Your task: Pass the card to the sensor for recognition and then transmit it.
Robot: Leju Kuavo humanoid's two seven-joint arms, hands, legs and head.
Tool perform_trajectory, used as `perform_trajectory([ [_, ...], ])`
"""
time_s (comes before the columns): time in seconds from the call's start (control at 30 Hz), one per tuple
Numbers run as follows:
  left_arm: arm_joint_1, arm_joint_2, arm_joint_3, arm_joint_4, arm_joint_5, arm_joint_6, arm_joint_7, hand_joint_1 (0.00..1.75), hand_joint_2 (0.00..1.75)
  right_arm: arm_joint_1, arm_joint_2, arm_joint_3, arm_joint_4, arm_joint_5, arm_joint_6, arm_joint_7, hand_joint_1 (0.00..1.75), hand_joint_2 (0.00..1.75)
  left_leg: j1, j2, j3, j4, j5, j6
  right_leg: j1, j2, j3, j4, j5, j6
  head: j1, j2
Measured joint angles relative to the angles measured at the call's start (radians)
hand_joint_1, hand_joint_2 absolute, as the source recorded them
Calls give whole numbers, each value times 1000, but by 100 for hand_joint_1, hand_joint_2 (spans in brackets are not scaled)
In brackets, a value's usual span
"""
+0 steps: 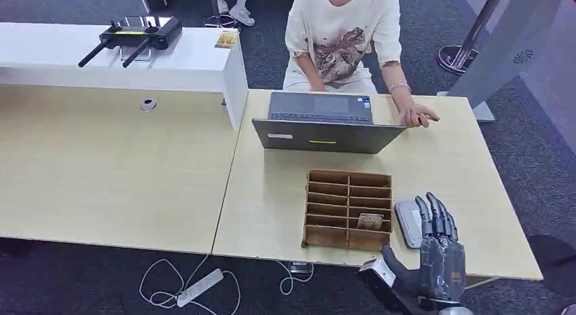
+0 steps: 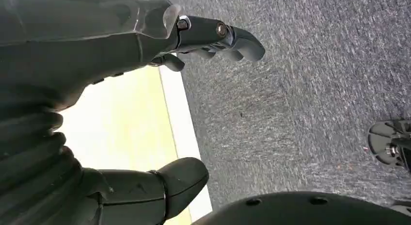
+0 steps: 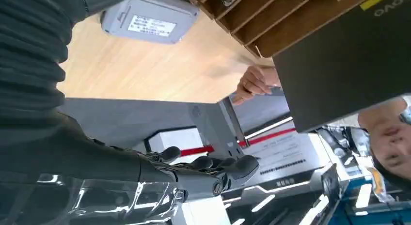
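Card, seemingly upright, in organizer; sensor beside.

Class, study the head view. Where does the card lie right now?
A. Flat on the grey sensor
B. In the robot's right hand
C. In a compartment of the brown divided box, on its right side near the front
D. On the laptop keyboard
C: the card sits in a right-hand compartment of the brown divided box, while the grey sensor beside it lies bare and the right hand is raised with fingers apart, holding nothing.
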Motion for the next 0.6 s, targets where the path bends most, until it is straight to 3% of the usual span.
perform_trajectory([
  [0.4, -2, 3, -3, 0, 2, -1, -23, 0, 175, -34, 21, -1, 28, 54, -16, -11, 2, 175, 0, 0, 0, 0, 0, 0, 0, 0, 0, 0, 0, 0, 0, 0],
  [0.57, -3, 3, -3, 0, 1, 0, -23, 0, 175, -56, 35, -1, 40, 56, 10, -16, 21, 175, 0, 0, 0, 0, 0, 0, 0, 0, 0, 0, 0, 0, 0, 0],
  [0.6, -3, 3, -3, 0, 1, 0, -23, 0, 175, -65, 37, -1, 43, 53, 20, -16, 37, 175, 0, 0, 0, 0, 0, 0, 0, 0, 0, 0, 0, 0, 0, 0],
])
